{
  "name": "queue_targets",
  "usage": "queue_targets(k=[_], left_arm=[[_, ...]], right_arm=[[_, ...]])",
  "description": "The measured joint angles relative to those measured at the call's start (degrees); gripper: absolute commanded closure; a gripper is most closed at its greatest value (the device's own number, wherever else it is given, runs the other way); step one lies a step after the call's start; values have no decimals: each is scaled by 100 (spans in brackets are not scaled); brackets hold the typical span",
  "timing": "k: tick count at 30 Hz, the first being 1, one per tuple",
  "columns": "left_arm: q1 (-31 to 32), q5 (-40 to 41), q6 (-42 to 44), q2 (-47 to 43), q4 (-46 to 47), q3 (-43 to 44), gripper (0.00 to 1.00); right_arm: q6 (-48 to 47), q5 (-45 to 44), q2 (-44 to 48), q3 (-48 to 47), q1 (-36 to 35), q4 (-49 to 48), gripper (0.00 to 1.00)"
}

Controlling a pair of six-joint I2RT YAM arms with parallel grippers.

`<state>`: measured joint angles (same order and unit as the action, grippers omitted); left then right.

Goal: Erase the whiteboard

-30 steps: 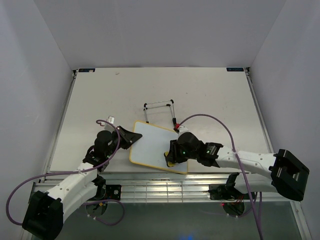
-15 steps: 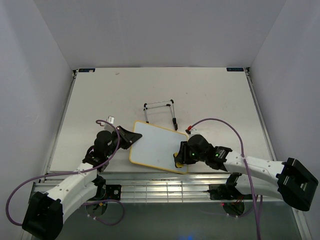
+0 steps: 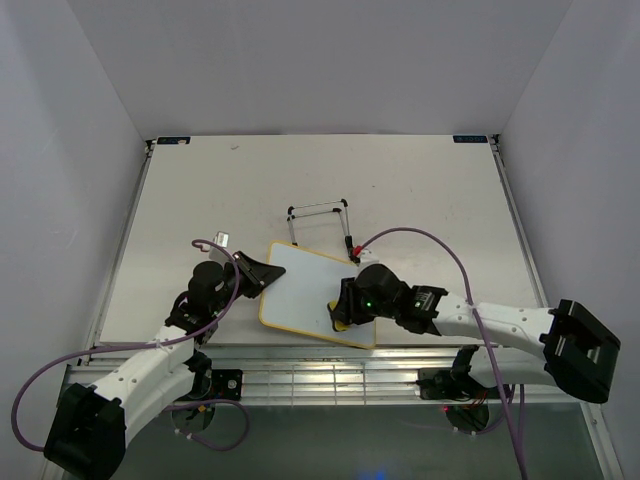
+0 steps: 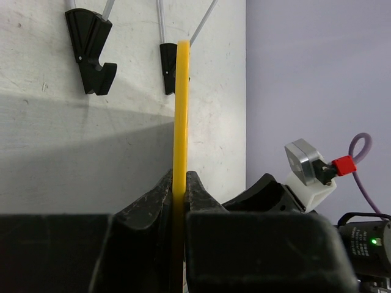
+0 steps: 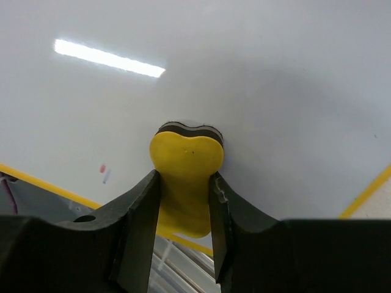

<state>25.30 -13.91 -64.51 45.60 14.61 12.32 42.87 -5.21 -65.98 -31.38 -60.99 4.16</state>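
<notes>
The whiteboard (image 3: pixel 305 288), white with a thin yellow frame, lies near the table's front edge. My left gripper (image 3: pixel 262 275) is shut on its left edge; in the left wrist view the yellow frame (image 4: pixel 181 116) runs up edge-on from between the jaws of that left gripper (image 4: pixel 179 183). My right gripper (image 3: pixel 342 312) is shut on a small yellow eraser (image 5: pixel 186 177), whose dark pad presses on the whiteboard (image 5: pixel 256 79) surface near its front yellow edge. A tiny red-blue mark (image 5: pixel 104 172) shows on the board left of the eraser.
A thin grey wire stand (image 3: pixel 322 222) stands just behind the board; its black feet (image 4: pixel 91 46) show in the left wrist view. The metal rail (image 3: pixel 330 375) at the table's front lies right below the board's near edge. Purple cables loop over both arms.
The right gripper with the eraser slid right along the board's front edge half a second ago, and has now come back left to where it was. The left gripper and the board stayed still.
</notes>
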Motion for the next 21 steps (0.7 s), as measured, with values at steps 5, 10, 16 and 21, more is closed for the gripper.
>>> queue_targets(k=[5,10,16,21], left_arm=[[-7,42,4,0,-24,0,100],[-4,44,-2,-9,-15,0,100],[-4,46,2,-9,-33,0,100],[0,50,17,-33,-66,0,100]], right_arm=[[-90,-46,-678,-734,-249,-140,76],[-149,-188,-1237,-1556,-658,-127,76],[-81,-608,-1506,-1969,-1045,-68,75],[210,-885,-1338,-1707,-1113,-114,75]])
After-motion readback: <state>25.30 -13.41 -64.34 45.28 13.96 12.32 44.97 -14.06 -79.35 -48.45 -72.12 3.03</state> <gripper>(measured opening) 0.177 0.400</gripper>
